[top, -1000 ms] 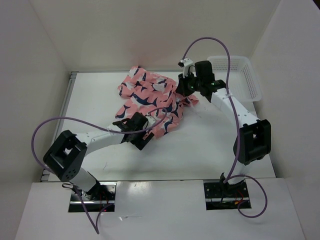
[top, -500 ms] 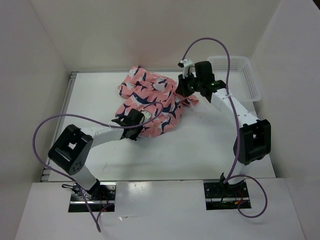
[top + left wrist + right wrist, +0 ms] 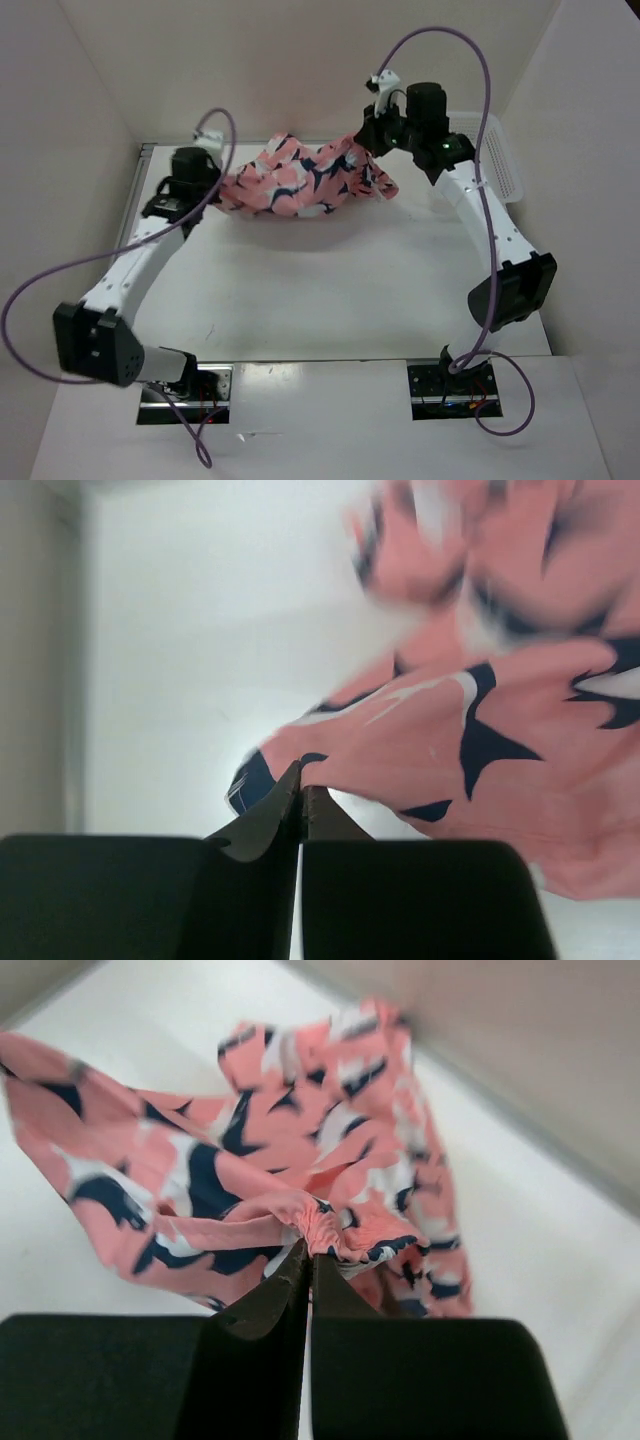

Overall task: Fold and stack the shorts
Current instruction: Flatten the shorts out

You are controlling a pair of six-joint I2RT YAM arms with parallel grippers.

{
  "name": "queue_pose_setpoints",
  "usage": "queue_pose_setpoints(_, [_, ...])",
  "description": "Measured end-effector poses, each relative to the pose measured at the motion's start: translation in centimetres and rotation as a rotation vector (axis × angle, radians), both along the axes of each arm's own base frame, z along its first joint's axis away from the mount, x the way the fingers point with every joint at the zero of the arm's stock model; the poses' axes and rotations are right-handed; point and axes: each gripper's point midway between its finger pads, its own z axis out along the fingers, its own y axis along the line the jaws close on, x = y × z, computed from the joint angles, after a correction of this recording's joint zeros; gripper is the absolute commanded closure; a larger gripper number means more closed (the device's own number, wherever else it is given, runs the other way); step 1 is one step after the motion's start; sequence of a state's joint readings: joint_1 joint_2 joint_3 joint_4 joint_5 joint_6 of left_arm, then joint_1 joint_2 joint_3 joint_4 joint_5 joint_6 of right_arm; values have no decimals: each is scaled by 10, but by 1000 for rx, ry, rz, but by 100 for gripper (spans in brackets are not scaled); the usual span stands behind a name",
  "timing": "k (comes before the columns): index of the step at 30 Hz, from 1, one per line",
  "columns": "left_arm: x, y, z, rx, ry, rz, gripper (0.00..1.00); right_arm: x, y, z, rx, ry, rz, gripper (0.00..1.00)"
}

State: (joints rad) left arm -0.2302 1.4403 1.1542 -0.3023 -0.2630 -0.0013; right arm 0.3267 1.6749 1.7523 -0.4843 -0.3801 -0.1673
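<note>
White tabletop [image 3: 330, 290] lay bare at the near edge. From there the left arm [image 3: 130, 270] ran up the left side and the right arm [image 3: 495, 225] up the right, each trailed by a looping purple cable [image 3: 40, 290].

Toward the far end of the table the shorts [image 3: 300, 180] hung stretched between the two claws. They formed a band of salmon-pink cloth printed with navy and white fish shapes, sagging in the middle. Whether the lower edge touched the table could not be told.

The left gripper [image 3: 218, 188] was pinched tight on the left end of the cloth. In the left wrist view its jaws [image 3: 302, 780] met with only a thin edge of fabric between them, and the shorts [image 3: 480, 750] spread away to the right, blurred farther off.

The right gripper [image 3: 360, 145] was likewise clamped on the right end, held a little higher. Its wrist view showed a gathered, puckered bit of hem caught at the tips [image 3: 308, 1250], with the shorts [image 3: 200, 1180] draping off to the left and beyond.

Farthest off, behind the right arm and near the right wall, a white mesh basket [image 3: 505, 165] stood at the table's far right corner.
</note>
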Motion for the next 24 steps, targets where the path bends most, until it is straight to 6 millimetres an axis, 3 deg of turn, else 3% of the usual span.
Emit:
queue_pose_setpoints(2, [-1, 19, 86, -37, -224, 57, 100, -4, -1, 39, 25, -76, 5, 100])
queue_pose_setpoints(5, [-42, 25, 207, -110, -552, 57, 100, -24, -7, 89, 58, -175, 11, 100])
queue_pose_setpoints(8, [-94, 31, 283, -171, -783, 47, 100, -57, -16, 140, 98, -275, 21, 100])
queue_pose_setpoints(11, [-137, 44, 326, -202, -927, 53, 100, -96, -23, 190, 153, -380, 46, 100])
queue_pose_setpoints(17, [-180, 54, 357, -211, -1036, 45, 100, -174, -30, 258, 264, -517, 151, 100])
queue_pose_setpoints(21, [-201, 59, 397, -217, -1130, 44, 100, -203, -26, 273, 327, -518, 217, 100])
queue_pose_setpoints(24, [-209, 60, 415, -221, -1179, 40, 100, -206, -20, 269, 370, -473, 246, 100])
